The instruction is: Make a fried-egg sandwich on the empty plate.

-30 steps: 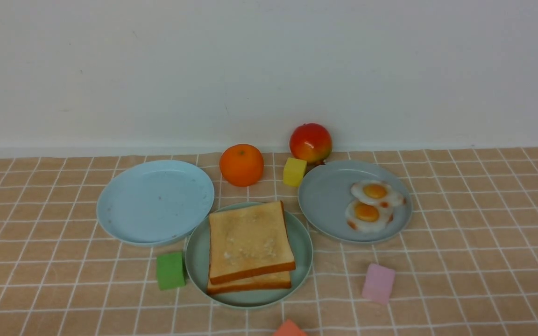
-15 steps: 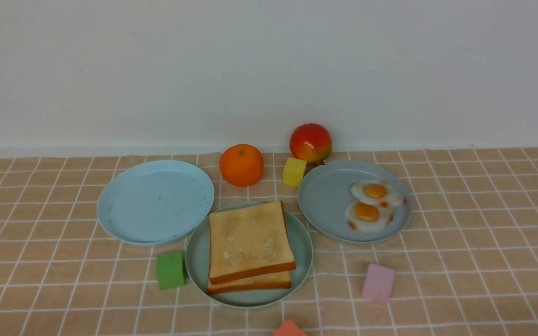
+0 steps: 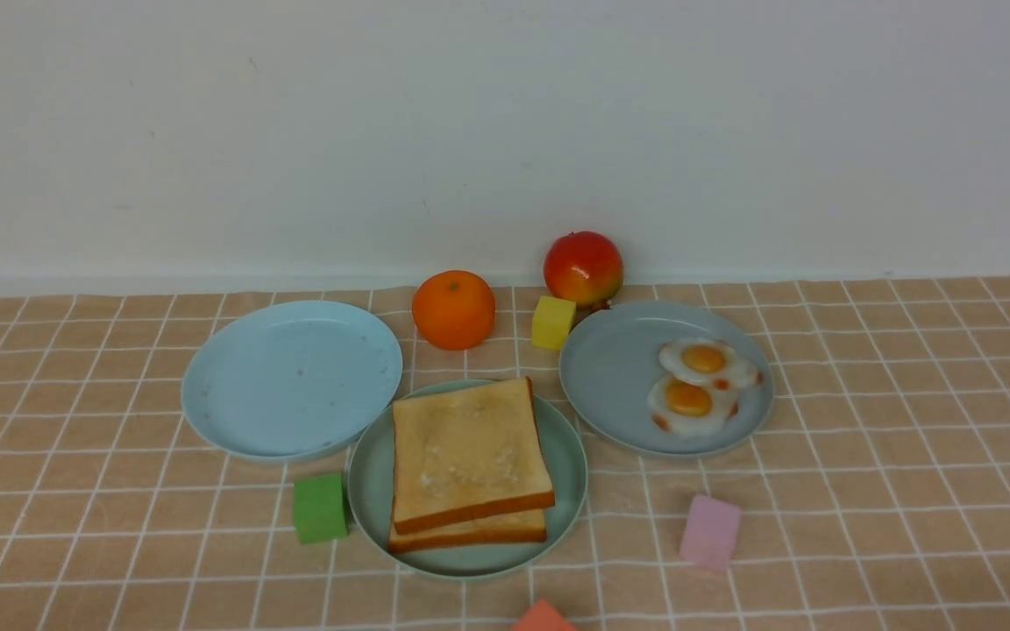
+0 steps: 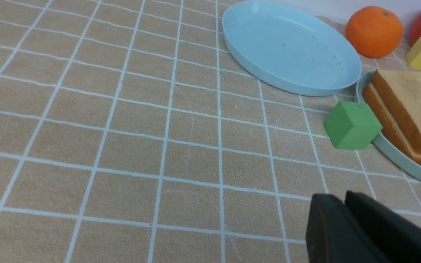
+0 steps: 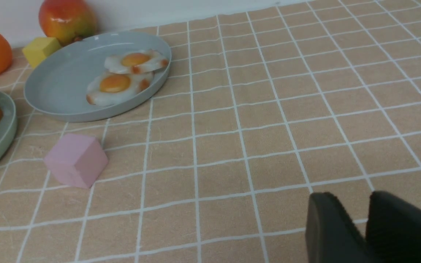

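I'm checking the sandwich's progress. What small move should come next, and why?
Probably the right gripper toward the near fried egg: both toast slices sit stacked on the mint-green plate, no egg shows between them, and its jaws are empty.

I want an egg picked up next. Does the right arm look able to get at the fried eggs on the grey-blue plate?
Probably yes. The fried eggs lie uncovered on the grey-blue plate, and bare cloth runs between them and the right gripper. The pink cube sits off to one side.

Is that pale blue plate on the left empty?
Yes, empty. The pale blue plate shows only bare surface with a few specks; the left wrist view confirms it.
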You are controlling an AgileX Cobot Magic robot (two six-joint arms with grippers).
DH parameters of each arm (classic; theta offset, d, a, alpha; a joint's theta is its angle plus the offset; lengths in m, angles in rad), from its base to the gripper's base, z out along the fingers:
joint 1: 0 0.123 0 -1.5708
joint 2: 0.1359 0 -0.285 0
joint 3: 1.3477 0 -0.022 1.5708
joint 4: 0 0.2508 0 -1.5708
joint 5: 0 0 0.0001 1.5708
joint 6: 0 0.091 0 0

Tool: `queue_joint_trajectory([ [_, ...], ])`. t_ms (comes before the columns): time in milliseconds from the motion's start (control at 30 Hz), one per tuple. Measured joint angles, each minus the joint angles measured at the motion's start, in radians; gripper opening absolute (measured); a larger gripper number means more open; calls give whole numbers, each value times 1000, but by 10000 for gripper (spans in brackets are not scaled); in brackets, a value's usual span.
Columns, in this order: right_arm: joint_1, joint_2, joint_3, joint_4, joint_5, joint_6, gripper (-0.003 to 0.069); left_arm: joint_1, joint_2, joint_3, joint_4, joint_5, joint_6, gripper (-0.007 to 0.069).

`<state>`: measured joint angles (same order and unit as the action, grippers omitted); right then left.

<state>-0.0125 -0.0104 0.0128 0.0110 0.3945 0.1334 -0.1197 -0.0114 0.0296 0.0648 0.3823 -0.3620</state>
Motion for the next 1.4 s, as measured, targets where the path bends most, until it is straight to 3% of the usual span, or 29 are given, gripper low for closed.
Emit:
queue_joint_trajectory([
  [1400, 0, 0, 1, 0, -3, 1, 238, 0, 0, 0, 0, 0, 0, 83],
])
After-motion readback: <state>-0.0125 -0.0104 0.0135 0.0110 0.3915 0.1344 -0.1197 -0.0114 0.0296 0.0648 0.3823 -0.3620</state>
